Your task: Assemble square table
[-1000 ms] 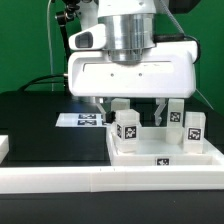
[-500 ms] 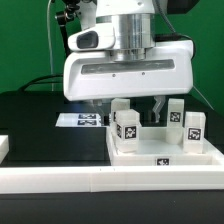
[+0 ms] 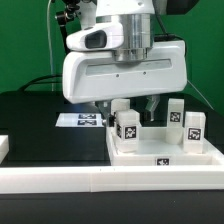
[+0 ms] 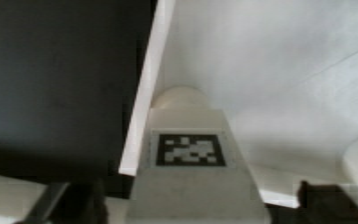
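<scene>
Four short white tagged plastic leg blocks (image 3: 127, 127) stand in the white square rimmed top (image 3: 165, 153); jaws closing, arm has not risen; legs seated

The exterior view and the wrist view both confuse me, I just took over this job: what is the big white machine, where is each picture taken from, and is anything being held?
The big white body is the hand end of a robot arm; its gripper hangs below it, two dark fingers pointing down. The exterior view comes from a camera standing off the arm. The wrist view comes from a camera on the arm's wrist, looking down between the fingers.

On the black table lies the square table top, white with a raised rim. Four short white leg blocks with black-and-white tags stand upright on it. The gripper is over one leg at the front; the wrist view shows that leg close up, between the dark fingers. Whether the fingers already press on it, I cannot tell.

Behind, flat on the table, is the marker board.
</scene>
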Tool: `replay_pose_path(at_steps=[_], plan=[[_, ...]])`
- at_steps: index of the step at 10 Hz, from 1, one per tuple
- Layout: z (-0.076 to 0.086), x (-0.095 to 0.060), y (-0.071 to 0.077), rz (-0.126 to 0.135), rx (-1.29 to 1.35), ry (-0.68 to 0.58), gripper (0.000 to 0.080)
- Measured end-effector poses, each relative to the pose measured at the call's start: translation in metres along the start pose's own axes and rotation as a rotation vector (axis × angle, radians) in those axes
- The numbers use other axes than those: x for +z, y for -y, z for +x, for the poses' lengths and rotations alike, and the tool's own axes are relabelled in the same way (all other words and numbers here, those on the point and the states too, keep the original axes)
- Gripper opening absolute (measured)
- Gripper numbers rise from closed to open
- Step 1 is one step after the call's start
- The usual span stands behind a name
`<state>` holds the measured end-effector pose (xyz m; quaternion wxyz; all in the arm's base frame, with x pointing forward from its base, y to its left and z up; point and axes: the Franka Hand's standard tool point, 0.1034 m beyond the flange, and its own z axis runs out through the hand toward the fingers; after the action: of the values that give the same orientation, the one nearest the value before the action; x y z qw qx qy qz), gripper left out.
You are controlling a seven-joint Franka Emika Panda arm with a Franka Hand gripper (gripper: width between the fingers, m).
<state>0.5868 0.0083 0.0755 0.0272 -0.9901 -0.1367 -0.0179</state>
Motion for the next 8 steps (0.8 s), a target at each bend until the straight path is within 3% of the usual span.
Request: replay_pose_path(at_steps=[1, 2, 5, 8], plan=[[0.0, 0.0, 0.0, 0.0, 0.0, 0.0, 0.0345], [-0.0002, 0.0, -0.0012, -0.001, 0.002, -0.001, 0.0288], [-0.0002, 0.0001, -0.0012, 0.0, 0.119, -0.001, 0.0288], [-0.0008, 0.0009, -0.0014, 0.008, 0.446, -0.018, 0.0288]])
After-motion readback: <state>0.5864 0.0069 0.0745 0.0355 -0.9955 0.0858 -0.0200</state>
